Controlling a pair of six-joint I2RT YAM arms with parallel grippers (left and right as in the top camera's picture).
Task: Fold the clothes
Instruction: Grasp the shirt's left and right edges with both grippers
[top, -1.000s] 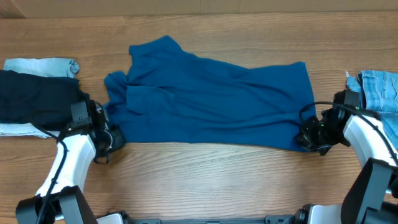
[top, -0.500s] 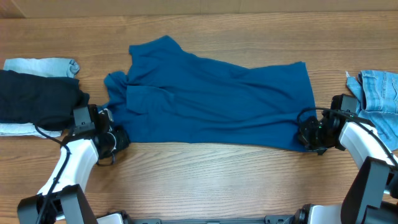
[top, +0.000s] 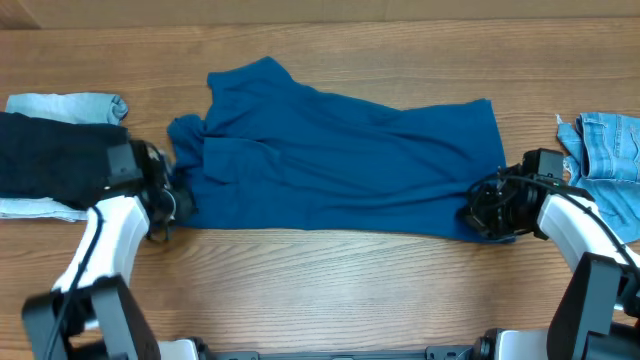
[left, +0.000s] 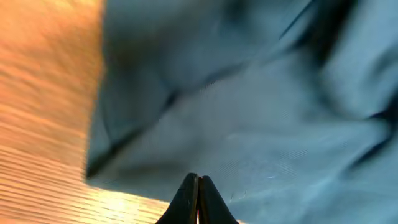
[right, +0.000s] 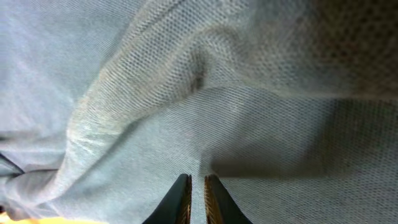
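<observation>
Blue shirt (top: 340, 165) lies spread flat at the centre of the table (top: 330, 290), not moved since a second ago. At its 9 o'clock edge the left gripper (top: 180, 203) has come up from 8 o'clock, and its fingers are now pressed together (if cloth is caught, I cannot tell). At the 4 o'clock corner the right gripper (top: 480, 212) has slid inward, fingers slightly apart over the shirt.

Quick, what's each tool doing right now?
Left tool: closed, moving above the royal-blue knit polo shirt.
Right tool: nearly closed, over the same shirt.
</observation>
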